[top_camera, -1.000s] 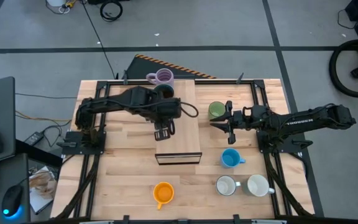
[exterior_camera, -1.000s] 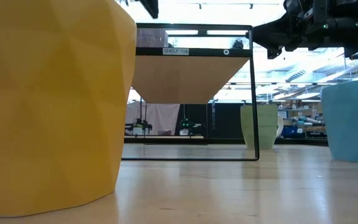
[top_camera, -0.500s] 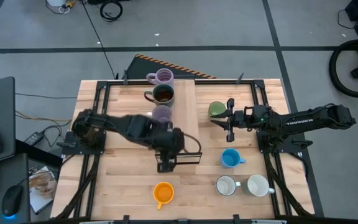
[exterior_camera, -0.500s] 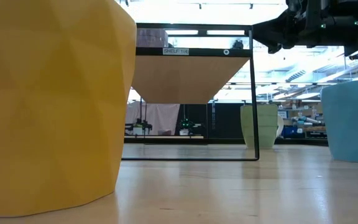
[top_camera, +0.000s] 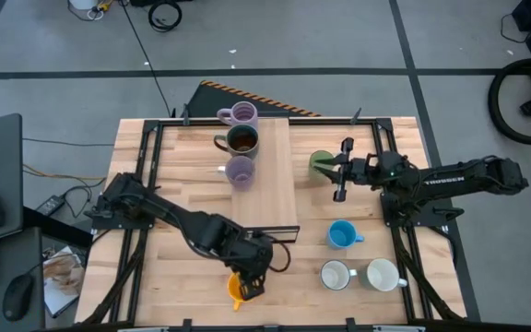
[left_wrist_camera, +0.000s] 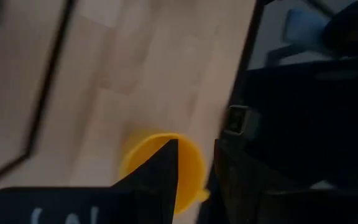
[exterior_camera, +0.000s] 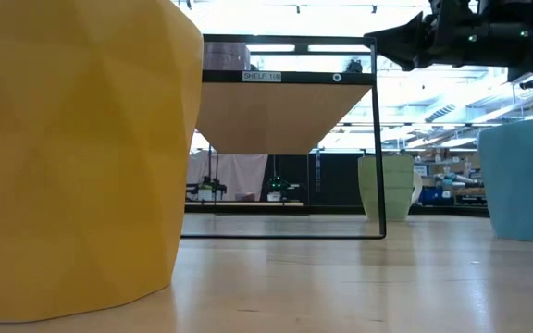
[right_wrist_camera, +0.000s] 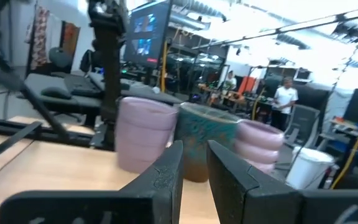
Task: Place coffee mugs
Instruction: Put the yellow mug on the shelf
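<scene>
The left gripper (top_camera: 250, 284) is hanging directly over the orange mug (top_camera: 240, 288) at the near edge of the table (top_camera: 173, 277), its fingers standing apart with nothing between them; in the left wrist view the orange mug (left_wrist_camera: 166, 168) is showing just beyond one dark finger (left_wrist_camera: 157, 168). The step in hand is likely the pick of this mug. To do it well, the wrist should be centring so one finger drops inside the rim and the other outside the wall, away from the handle, closing only once low enough to bite the wall firmly.

The orange mug is sitting upright, long axis vertical, mouth facing up at the gripper; its handle seems to be pointing toward the table's near edge.

The right gripper (top_camera: 341, 171) is hovering beside the green mug (top_camera: 319, 163), its fingers drawn close together and holding nothing. Ahead of it, on the raised shelf (top_camera: 275, 198), two lilac mugs (top_camera: 239, 171) and the dark teal mug (top_camera: 242, 140) are standing upright in a row. Nearer the right arm's side, the blue mug (top_camera: 341, 234) and two white mugs (top_camera: 358, 275) are waiting on the table, well apart from the left gripper
</scene>
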Robot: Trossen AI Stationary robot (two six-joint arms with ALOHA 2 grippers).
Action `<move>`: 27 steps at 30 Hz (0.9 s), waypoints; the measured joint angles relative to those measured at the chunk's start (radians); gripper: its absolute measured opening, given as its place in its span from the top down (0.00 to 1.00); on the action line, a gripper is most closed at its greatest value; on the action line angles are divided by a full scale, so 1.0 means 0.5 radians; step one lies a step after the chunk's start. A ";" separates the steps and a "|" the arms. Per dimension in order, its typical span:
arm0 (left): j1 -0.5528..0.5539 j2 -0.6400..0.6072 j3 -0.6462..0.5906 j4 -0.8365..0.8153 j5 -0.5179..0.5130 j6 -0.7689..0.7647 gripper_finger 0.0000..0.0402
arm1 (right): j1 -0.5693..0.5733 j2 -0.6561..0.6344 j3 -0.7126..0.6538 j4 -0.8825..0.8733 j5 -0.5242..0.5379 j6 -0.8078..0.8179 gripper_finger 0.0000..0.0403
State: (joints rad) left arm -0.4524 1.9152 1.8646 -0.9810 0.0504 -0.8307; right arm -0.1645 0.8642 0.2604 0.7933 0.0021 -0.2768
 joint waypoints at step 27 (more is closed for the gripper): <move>-0.044 0.093 -0.427 0.459 0.249 -1.682 0.73 | -0.067 0.002 0.000 0.000 -0.262 0.130 0.81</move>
State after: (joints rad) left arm -0.4744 1.9615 1.6511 -0.7514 0.1750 -1.6719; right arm -0.1982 0.8650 0.2604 0.7931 -0.1291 -0.2115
